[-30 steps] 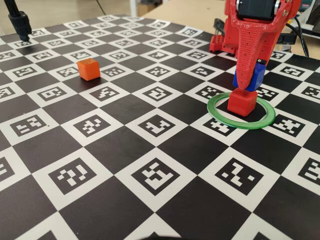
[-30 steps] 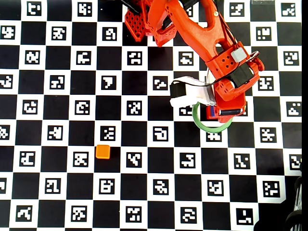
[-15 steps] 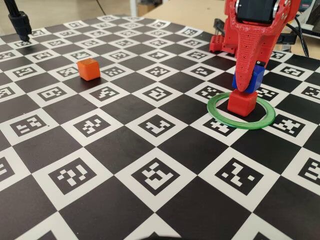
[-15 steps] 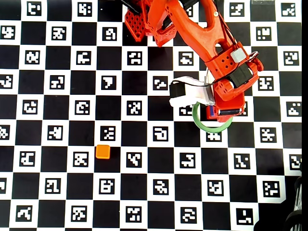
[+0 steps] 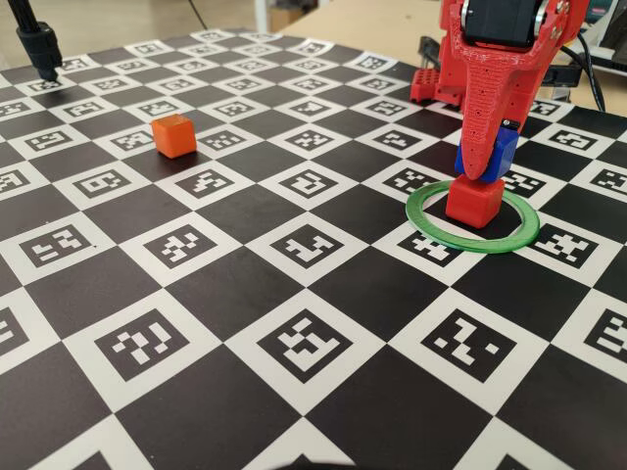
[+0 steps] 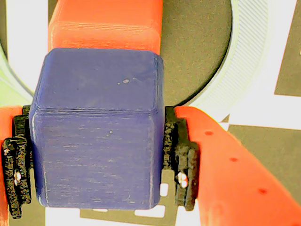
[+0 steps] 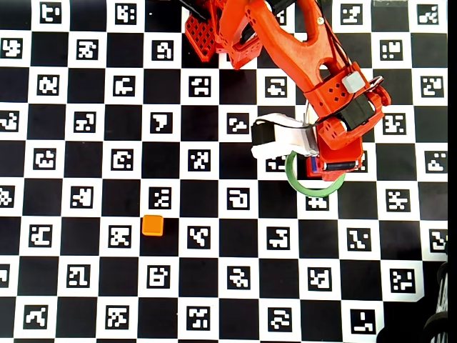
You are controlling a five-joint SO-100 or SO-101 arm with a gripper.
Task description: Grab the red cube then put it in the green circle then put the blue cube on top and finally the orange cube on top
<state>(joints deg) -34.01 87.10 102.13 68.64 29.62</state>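
The red cube point(image 5: 475, 203) stands inside the green circle point(image 5: 472, 238) on the checkered board. My red gripper point(image 5: 487, 157) is shut on the blue cube point(image 5: 501, 155) and holds it right on top of the red cube, shifted a little to the right. In the wrist view the blue cube point(image 6: 96, 127) fills the space between the black pads point(image 6: 181, 160), with the red cube point(image 6: 106, 23) just beyond it. The orange cube point(image 5: 174, 135) sits alone at the far left; it also shows in the overhead view point(image 7: 152, 225). In the overhead view the arm covers the upper part of the ring point(image 7: 300, 187).
The arm's red base point(image 7: 214, 28) stands at the board's far edge. A black stand point(image 5: 37, 44) rises at the far left corner. The board point(image 5: 294, 323) carries black squares and marker tiles.
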